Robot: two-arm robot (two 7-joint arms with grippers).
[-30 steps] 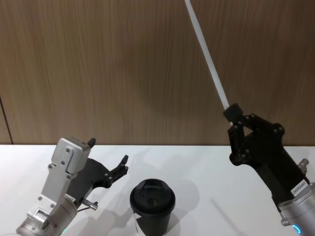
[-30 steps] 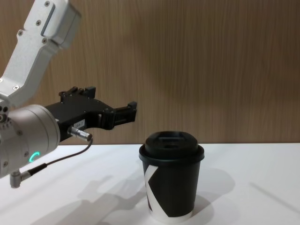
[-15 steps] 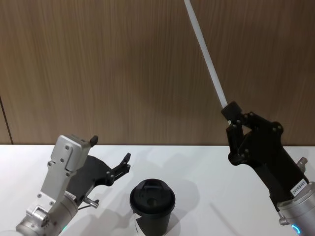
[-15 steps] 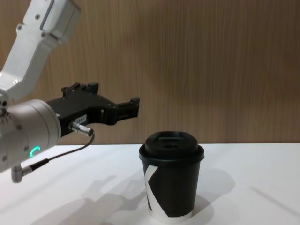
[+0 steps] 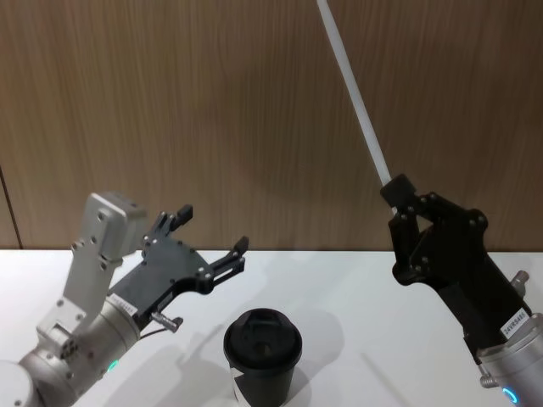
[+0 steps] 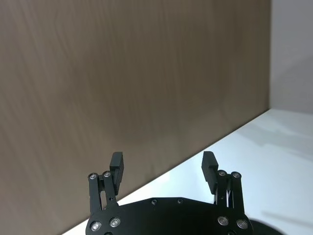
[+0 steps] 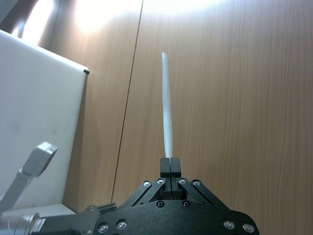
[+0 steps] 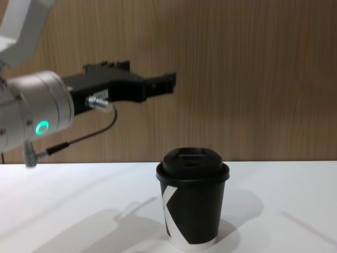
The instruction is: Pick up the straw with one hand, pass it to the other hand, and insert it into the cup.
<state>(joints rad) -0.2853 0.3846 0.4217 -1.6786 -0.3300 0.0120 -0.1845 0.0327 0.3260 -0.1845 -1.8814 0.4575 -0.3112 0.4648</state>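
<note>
**A:** So where was the left gripper (image 5: pixel 212 229)?

**B:** Up above the table (image 5: pixel 339 288) on the left, fingers spread wide, holding nothing. The cup (image 5: pixel 263 343) sat near the middle (lid on). The right gripper (image 5: pixel 397 188) was clamped on the straw (image 5: pixel 356 102) at its lower end, tilted up-left.

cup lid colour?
Black, matching the cup body. The domed lid shows best in the chest view.
</note>
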